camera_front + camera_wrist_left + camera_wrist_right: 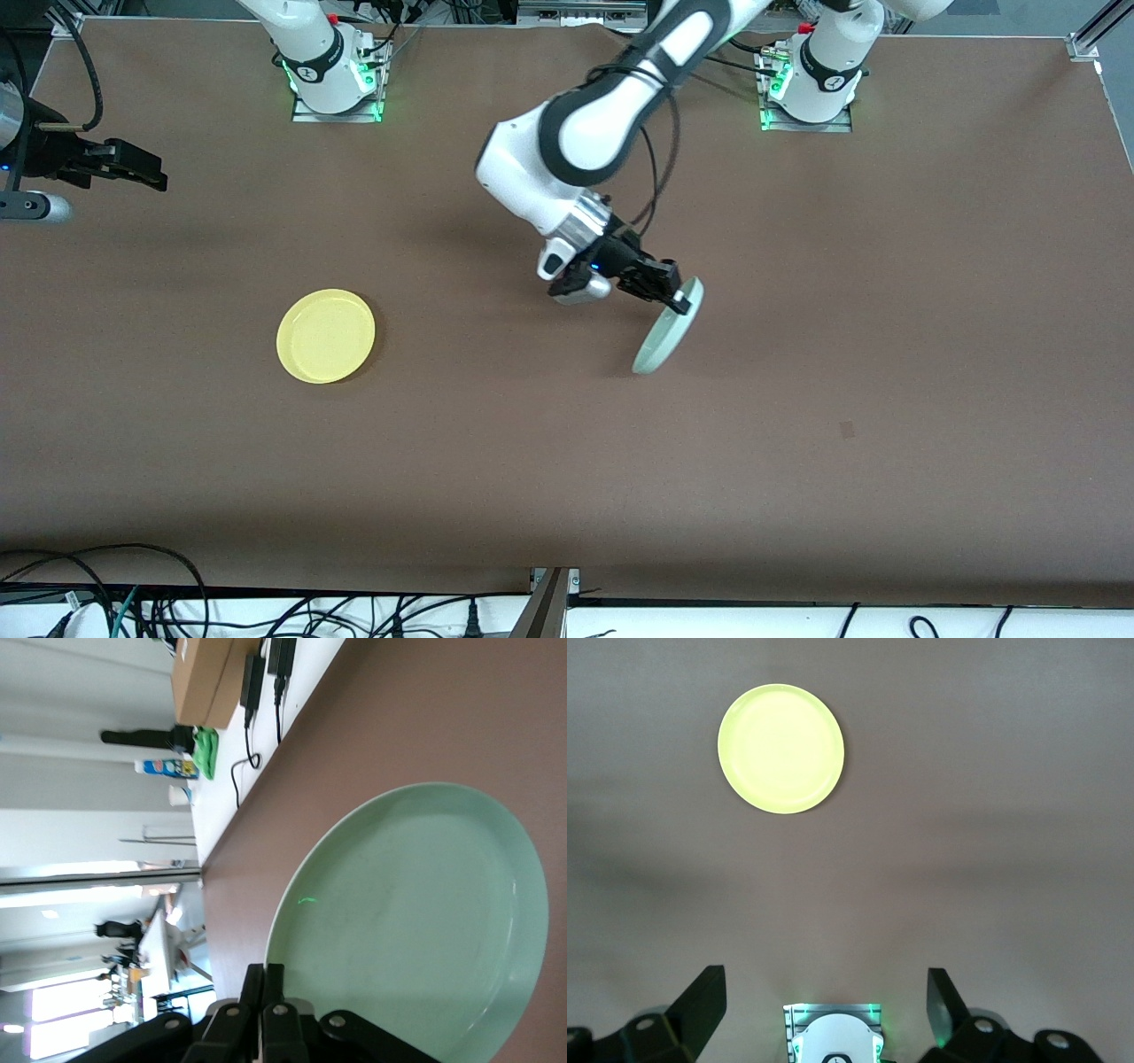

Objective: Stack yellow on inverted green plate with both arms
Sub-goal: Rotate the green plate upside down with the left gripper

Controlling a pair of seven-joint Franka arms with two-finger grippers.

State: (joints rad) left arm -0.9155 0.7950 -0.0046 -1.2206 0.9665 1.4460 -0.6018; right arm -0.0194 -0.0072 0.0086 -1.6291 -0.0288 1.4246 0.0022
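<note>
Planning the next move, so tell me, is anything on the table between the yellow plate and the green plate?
Nothing. In the front view only bare table lies between the yellow plate and the tilted green plate, whose rim the left gripper holds.

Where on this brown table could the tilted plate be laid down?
Bare tabletop lies between the flat round yellow plastic plate and the pale green plate gripped on edge by the left gripper, and nearer the camera. The right gripper waits open.

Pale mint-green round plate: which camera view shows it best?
Left wrist view: the pale mint-green round plate fills the lower right of the frame, hollow face showing, left end effector shut on its rim. The front view shows it tilted, nearly edge-on; the right wrist view misses it.
</note>
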